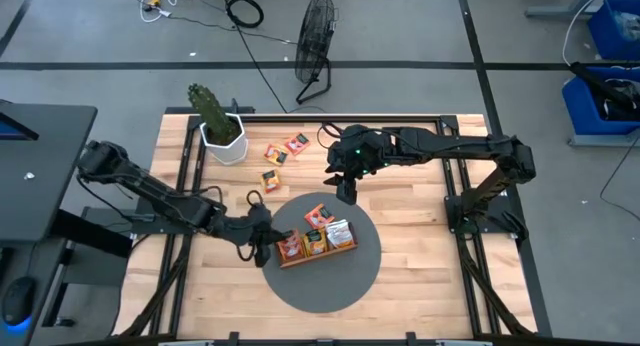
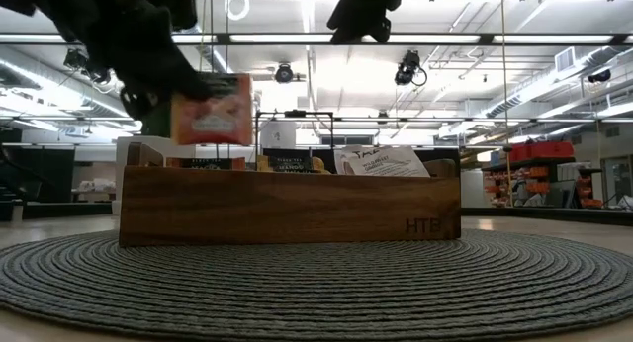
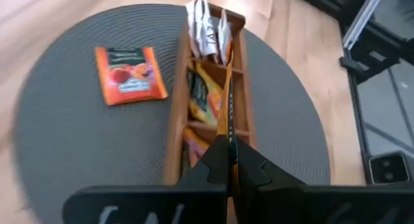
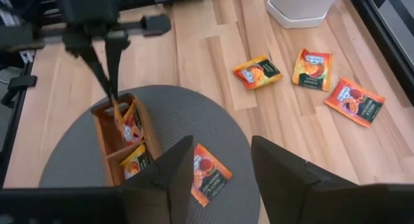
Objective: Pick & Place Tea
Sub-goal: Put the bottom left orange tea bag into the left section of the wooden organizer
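Take the wooden tray (image 1: 318, 248) as your reference; it sits on the round grey mat (image 1: 330, 281) and is split into compartments.

Your left gripper (image 1: 268, 238) is at the tray's end nearest the left arm, fingers pinched tight on an orange tea sachet (image 3: 224, 117) held edge-on. From the low camera that same sachet (image 2: 211, 109) hangs with its lower edge at about the tray's rim, above that end compartment. From the left wrist camera it seems to line up with the tray's long wall, though at that angle you cannot be sure whether it touches the wood.

Inside the tray you can see more tea: orange sachets (image 4: 131, 123) in the end compartment under the left gripper, another orange one (image 4: 138, 164) in the next compartment, and white sachets (image 3: 206, 28) standing in the far end.

One loose sachet (image 4: 207, 174) lies flat on the mat just beside the tray, on the side facing the plant pot (image 1: 224, 139).

Your right gripper (image 1: 346, 186) hovers above the mat's edge, beyond that loose sachet from the tray, with its fingers (image 4: 287, 180) partly open and nothing between them.

Three further sachets lie on the bare wood between the tray and the pot: one (image 4: 257, 71) nearest the mat, a second (image 4: 312, 69) beside it, and a third (image 4: 354, 101) farther out.
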Tool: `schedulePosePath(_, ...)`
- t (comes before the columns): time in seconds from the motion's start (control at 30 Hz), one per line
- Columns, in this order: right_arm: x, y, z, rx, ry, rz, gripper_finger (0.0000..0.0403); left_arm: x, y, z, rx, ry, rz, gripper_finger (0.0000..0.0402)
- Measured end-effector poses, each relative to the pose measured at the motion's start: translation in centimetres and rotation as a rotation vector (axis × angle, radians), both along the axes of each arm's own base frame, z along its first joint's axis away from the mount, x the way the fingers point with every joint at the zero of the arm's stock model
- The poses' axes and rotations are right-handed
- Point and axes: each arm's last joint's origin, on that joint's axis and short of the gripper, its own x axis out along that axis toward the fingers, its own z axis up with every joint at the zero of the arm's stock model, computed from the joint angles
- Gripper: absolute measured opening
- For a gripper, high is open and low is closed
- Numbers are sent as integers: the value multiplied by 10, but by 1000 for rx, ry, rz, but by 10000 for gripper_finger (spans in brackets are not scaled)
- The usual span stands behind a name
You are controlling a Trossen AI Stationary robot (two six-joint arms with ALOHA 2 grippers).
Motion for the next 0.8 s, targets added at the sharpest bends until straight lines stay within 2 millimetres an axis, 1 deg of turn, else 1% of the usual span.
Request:
schedulePosePath(0.17,-1,-4,0,0,3,-22,160,10,-8,-16,-20,23,4,1)
schedulePosePath(0.27,-1,-7,0,4,4,-33,160,10,-13,-29,-35,89,-3,1)
schedulePosePath(0.37,-1,-9,0,4,4,-38,160,10,-18,-35,-33,111,-19,1)
schedulePosePath(0.7,-1,-10,0,-4,4,-33,160,10,-17,-39,-39,127,-3,3)
schedulePosePath(0.8,-1,-10,0,-5,4,-35,160,10,-17,-39,-43,137,-16,18)
